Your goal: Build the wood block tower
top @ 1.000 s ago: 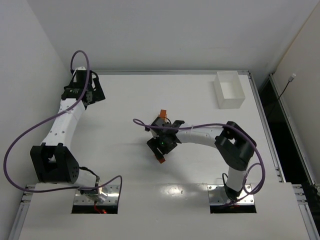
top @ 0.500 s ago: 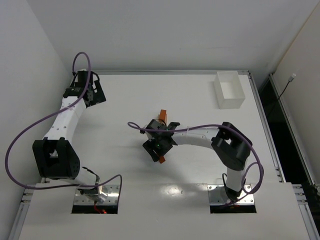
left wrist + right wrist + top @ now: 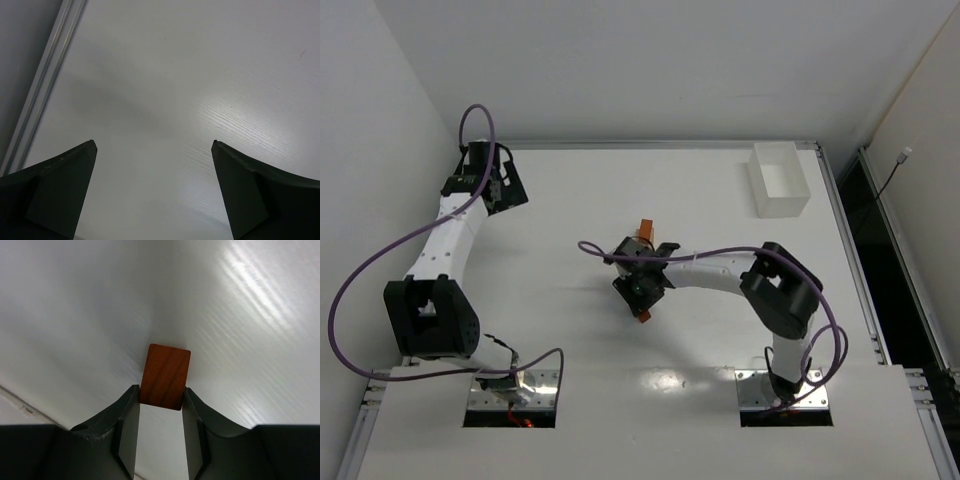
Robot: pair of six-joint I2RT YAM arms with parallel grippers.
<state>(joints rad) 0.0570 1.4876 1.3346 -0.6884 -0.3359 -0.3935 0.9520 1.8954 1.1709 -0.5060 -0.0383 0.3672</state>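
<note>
Table [image 3: 570,340]: white and flat. It carries both arms at its near edge, and the work sits around its middle.
Right arm [image 3: 720,272]: stretched left from its base at near right, so the wrist reaches the middle of the table where the pieces lie.
Left arm [image 3: 445,240]: folded away to the far left corner, well apart from the pieces. It looks parked so as not to crowd the other arm.
Tray [image 3: 782,213]: white box at far right, well apart from both grippers. No block shows in it from above.
Left gripper [image 3: 153,145]: fingers spread wide with nothing between them, only bare table below.
Right gripper [image 3: 160,390]: pointed down at the table, fingers [image 3: 127,420] drawn in narrow against the two long sides of the orange block. The grip takes its near end, probably so the rest stays free for placing.
Second orange piece [image 3: 645,226]: just beyond the right wrist on the far side, with something pale beside it. Whether they are stacked I cannot tell.
Orange block [image 3: 166,374]: reddish wood with the grain running lengthwise, clamped at the fingertips, just over or on the table. The top view shows it at the gripper's near tip, in the middle of the table. I judge this to be the pick-up for the tower's upper part.
</note>
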